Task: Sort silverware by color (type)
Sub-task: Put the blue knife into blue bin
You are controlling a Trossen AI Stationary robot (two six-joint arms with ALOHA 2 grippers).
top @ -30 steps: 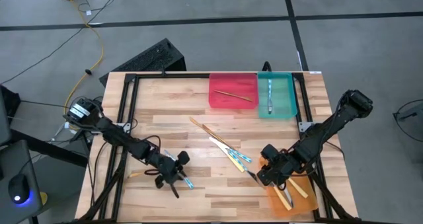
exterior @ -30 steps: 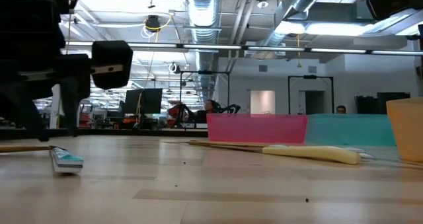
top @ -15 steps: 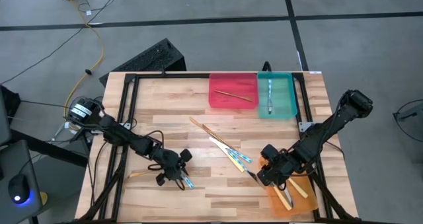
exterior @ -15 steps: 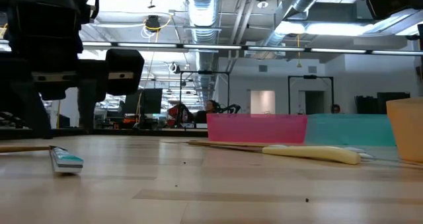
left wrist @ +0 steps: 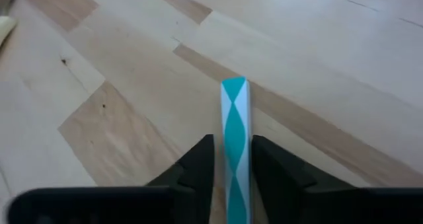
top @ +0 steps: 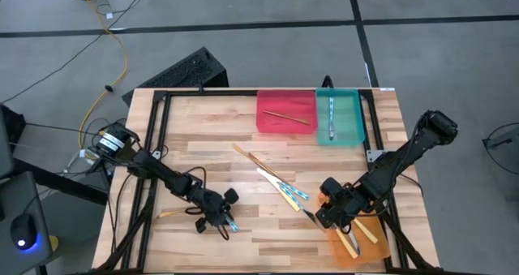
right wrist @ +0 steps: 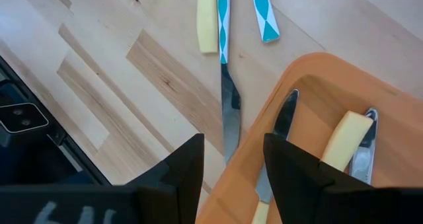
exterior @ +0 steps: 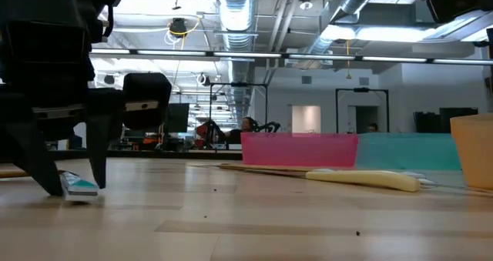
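Straddling blue-handled piece: left claw

No lettering, label, brand mark or number can be read anywhere in these views, neither on the wooden table, on the coloured trays, on the silverware, nor on the two dark arms. The hall beyond the table shows lights, ducts and distant fixtures, yet no sign there is legible. Pale marks at the edge of the right wrist view are too blurred and cut off to be made out.
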